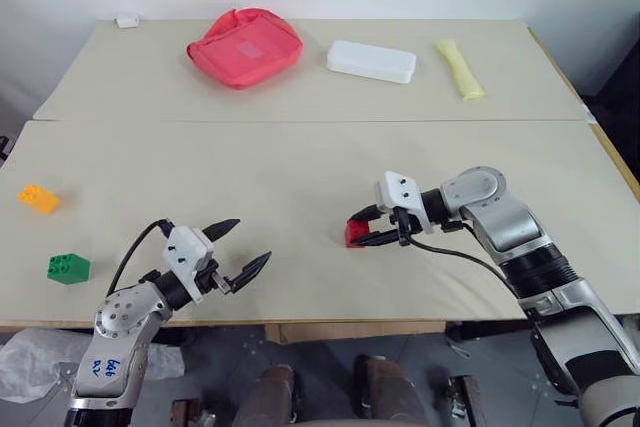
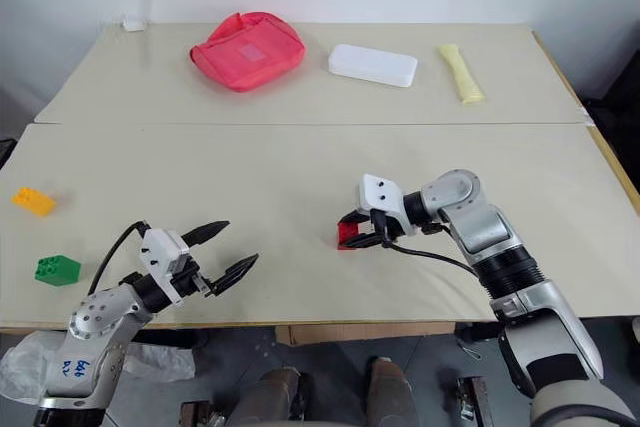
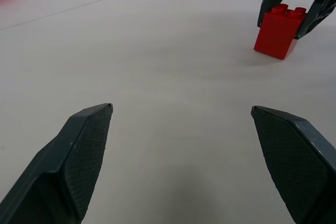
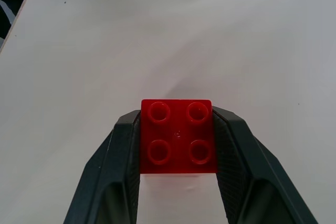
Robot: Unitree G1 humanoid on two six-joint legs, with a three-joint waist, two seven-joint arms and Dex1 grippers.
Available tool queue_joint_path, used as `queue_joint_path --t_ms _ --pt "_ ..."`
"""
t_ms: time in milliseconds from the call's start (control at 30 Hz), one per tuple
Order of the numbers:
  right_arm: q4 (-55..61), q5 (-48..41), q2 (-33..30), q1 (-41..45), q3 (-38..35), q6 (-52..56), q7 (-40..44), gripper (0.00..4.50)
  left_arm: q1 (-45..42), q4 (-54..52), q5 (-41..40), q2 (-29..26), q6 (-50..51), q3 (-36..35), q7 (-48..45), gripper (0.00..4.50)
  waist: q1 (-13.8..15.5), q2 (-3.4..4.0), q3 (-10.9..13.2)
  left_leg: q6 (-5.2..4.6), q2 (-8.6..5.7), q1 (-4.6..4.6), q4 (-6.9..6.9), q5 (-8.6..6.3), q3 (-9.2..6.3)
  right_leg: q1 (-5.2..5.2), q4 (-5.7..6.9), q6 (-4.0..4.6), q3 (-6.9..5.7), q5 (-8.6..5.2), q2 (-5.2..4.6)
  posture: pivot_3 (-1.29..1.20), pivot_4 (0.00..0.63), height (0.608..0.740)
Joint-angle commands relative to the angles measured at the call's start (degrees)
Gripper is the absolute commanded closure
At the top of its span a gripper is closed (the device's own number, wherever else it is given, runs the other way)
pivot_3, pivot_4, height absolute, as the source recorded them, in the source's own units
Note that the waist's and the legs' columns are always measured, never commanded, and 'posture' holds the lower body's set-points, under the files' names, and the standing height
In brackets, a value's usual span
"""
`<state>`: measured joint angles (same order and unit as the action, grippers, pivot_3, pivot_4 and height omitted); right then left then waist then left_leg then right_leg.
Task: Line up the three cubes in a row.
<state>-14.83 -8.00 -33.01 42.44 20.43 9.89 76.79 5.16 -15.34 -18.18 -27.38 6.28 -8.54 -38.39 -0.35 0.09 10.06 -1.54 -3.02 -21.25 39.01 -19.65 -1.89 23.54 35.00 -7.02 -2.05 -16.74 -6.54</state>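
One red cube (image 4: 178, 136) clamped in right end effector (image 1: 366, 231); left end effector (image 1: 246, 247) spread

Right hand (image 2: 356, 231) clamped on red brick (image 2: 346, 235), low over the counter (image 2: 300, 167). Left hand (image 2: 222, 250) spread wide, well apart from the right one, nothing between its fingers. Green brick (image 2: 57, 269) and yellow brick (image 2: 33, 201) beyond the left hand, far from the right. Red pouch (image 2: 248, 49), white box (image 2: 372, 65), yellow roll (image 2: 460, 72) past both hands.
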Motion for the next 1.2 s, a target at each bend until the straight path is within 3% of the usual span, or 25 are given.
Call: queue_joint_path --t_ms 33,200,300,533,867,1000,1200 --pt "0.0 1.5 1.1 1.0 0.1 0.3 -1.0 2.66 0.7 -2.6 -0.5 -0.9 -0.4 -2.2 0.8 0.0 -0.1 0.0 0.0 0.02 0.02 0.02 0.0 0.0 0.0 0.0 0.02 0.01 0.0 -0.01 0.0 0.0 0.15 0.74" --pt "-0.9 3.5 2.9 1.4 -1.1 -2.4 -4.3 0.98 1.6 -3.4 -0.9 -0.9 0.0 -3.5 1.7 0.0 0.1 0.0 0.0 0.05 0.04 -0.01 -0.01 0.0 0.0 0.05 0.07 0.09 -0.01 -0.05 0.01 0.0 0.15 0.74" --pt "1.6 0.0 3.4 1.0 -4.8 -3.1 -4.5 0.03 3.7 -5.7 -3.4 0.7 0.8 -6.2 3.6 0.0 0.1 0.0 0.0 0.05 0.04 -0.04 -0.02 -0.01 0.0 0.05 0.06 0.09 -0.02 -0.05 0.0 0.0 0.15 0.74" --pt "13.1 -14.9 3.0 -9.3 -13.3 -7.1 3.0 0.03 16.6 -11.8 -4.6 7.8 -2.3 -15.4 10.7 0.0 0.3 0.0 0.0 0.01 0.08 -0.04 -0.07 -0.12 -0.1 -0.06 -0.01 0.09 -0.09 -0.05 0.01 0.0 0.15 0.74" --pt "22.4 -22.0 7.0 -20.0 -14.0 -6.7 0.4 0.03 34.4 -8.1 -6.3 24.4 -16.3 -24.4 15.9 0.0 0.5 -0.1 0.0 -0.04 0.15 0.04 -0.03 -0.22 -0.06 -0.22 -0.36 0.1 -0.06 -0.06 0.01 0.0 0.15 0.74" --pt "21.3 -21.4 7.2 -20.4 -14.2 -8.8 0.8 0.03 34.9 -3.5 -8.7 28.1 -19.1 -28.9 19.7 0.0 0.9 -0.12 0.0 -0.07 0.15 0.02 -0.03 -0.24 -0.06 -0.21 -0.39 0.11 -0.09 -0.06 0.01 0.0 0.15 0.74" --pt "18.9 -20.9 6.9 -20.3 -14.9 -11.0 1.1 0.03 30.3 -0.6 -9.9 26.7 -19.2 -32.8 25.8 0.0 1.8 -0.17 0.0 -0.12 0.16 0.02 0.0 -0.27 -0.06 -0.22 -0.39 0.11 -0.09 -0.06 0.0 0.0 0.15 0.74"
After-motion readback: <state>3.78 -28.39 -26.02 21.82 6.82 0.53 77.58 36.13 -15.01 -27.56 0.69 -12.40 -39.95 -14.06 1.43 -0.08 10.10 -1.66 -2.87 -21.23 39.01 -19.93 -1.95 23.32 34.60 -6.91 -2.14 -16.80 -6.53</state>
